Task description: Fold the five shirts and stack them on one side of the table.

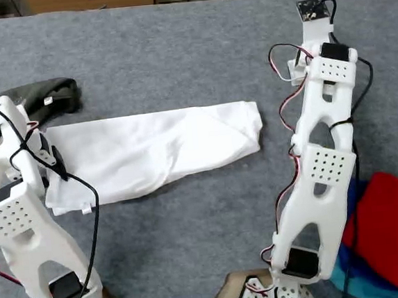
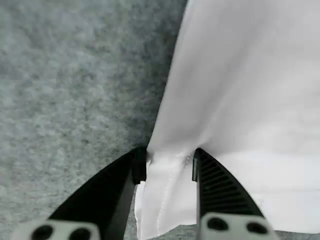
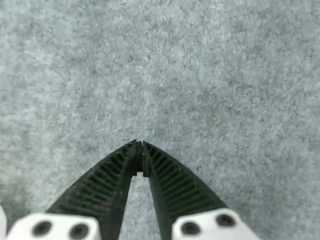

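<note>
Grey felt table top [image 1: 176, 46] is spreading under everything, and the white shirt [image 1: 157, 149] is lying across its left and middle part, already doubled into a long band running left to right. My left arm [image 1: 12, 207] is standing over the band's left end. My right arm [image 1: 322, 159] is stretching along the right side above bare felt. A red shirt [image 1: 394, 222] is sitting on a blue one [image 1: 356, 247] at the near right edge. A dark olive shirt [image 1: 51, 95] is bunching at the far left, just beyond the white one.

My left gripper [image 2: 170, 165] is about to clamp the white shirt's left end, with a stitched hem lying between its open jaws. My right gripper [image 3: 140, 155] is gripping nothing, its tips meeting over the felt, well apart from the cloth.

I am judging this to be the crosswise fold, with most of the task already done. I am aiming to lift only until the pinched end clears the band, then carry it rightward in a low arc and lay it edge to edge on the right end. I am about to grip one narrow spot, so the rest of that end is likely to be lagging and skewing. Pinning the band's middle with my right gripper should be helping. Thin cotton is probably sliding on itself more than on felt, so I am planning a slow pass and a release only once it is lying flat.
</note>
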You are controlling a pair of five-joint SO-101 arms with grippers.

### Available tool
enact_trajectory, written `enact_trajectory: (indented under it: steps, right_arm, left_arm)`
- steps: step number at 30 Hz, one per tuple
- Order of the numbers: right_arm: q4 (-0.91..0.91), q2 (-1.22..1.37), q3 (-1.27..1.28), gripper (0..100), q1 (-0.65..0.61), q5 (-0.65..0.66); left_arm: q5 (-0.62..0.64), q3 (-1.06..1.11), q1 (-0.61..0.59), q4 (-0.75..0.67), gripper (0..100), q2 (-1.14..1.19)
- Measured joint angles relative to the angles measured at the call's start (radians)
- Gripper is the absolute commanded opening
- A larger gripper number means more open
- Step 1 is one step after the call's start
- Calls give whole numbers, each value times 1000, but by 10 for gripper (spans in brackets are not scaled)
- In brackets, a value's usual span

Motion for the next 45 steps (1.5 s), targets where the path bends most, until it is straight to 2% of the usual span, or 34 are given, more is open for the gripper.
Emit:
enact_trajectory:
  steps: [13, 19, 29, 35, 39, 45]
  right_arm:
    - [0, 0, 0, 5, 0, 0]
    - [-2, 0, 0, 5, 14, 0]
    - [-15, 0, -54, 5, 72, -71]
    - [-51, 0, -54, 5, 107, -95]
    - [-58, 0, -54, 5, 110, -103]
    - [-77, 0, -54, 5, 117, -106]
  left_arm:
    - [2, -14, -3, 0, 151, 35]
    - [2, -26, -3, 0, 16, 41]
    - [5, -40, 57, -8, 19, 44]
    - [43, -106, 160, 44, 19, 18]
    - [54, -117, 299, 92, 19, -20]
    - [135, -196, 516, 121, 19, -126]
